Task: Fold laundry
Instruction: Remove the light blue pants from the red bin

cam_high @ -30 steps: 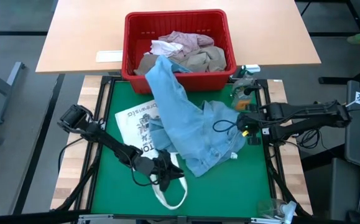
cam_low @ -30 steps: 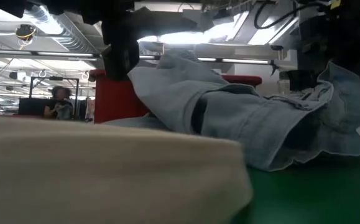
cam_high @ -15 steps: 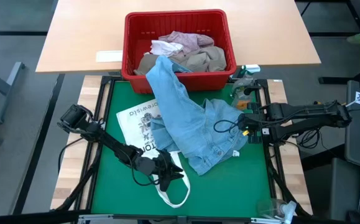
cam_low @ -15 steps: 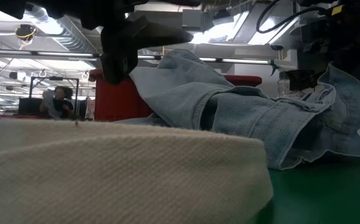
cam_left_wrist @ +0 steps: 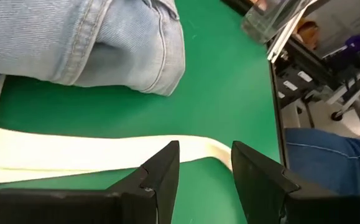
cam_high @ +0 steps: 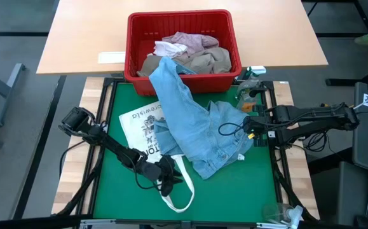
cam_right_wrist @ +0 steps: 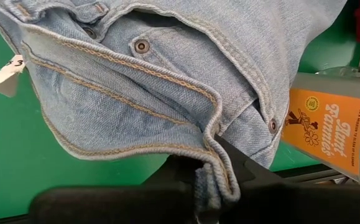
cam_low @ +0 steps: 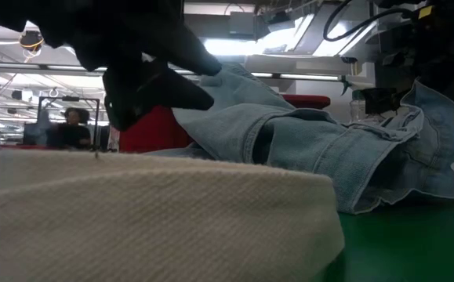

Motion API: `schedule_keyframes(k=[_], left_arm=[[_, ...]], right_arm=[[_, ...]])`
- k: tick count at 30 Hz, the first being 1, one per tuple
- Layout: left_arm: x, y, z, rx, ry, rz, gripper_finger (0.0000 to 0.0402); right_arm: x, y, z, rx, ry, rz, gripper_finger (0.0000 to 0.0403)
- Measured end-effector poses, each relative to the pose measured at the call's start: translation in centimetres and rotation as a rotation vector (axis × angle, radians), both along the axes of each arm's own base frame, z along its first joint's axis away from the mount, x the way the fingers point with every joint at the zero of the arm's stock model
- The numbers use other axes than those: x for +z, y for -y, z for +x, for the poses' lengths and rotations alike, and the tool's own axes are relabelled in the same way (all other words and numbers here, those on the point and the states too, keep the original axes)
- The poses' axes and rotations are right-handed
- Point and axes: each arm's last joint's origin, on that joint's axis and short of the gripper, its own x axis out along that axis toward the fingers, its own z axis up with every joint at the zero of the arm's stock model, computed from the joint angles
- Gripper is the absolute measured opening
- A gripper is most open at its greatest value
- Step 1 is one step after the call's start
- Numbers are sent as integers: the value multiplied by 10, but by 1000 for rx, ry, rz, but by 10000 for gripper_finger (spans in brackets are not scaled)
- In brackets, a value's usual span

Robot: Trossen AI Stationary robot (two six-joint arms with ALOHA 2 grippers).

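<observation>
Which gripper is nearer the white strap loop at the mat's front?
Left. The left gripper, open, hovers at the strap loop; the right gripper is across the mat, shut on the jeans.

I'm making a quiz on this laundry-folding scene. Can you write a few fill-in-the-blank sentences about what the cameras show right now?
1. The denim jeans trail from the mat up over the rim of the ____ basket.
2. The right gripper is shut on the ____.
3. The left gripper hovers open above a cream ____ on the mat.
4. The mat under the laundry is ____.

Missing words: red; jeans; strap; green
</observation>
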Motion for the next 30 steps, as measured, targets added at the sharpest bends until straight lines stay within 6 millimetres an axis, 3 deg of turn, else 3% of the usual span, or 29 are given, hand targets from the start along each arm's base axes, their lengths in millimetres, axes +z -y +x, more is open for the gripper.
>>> schedule_keyframes(k=[5,16,30], left_arm=[[-1,0,-1,1,-13,7,140],[-6,-4,-3,54,-55,70,140],[-6,-25,4,87,-65,216,140]], right_arm=[[0,0,0,1,-1,0,40],[-1,1,-2,-1,-28,-20,147],[2,1,-10,7,-112,-14,159]])
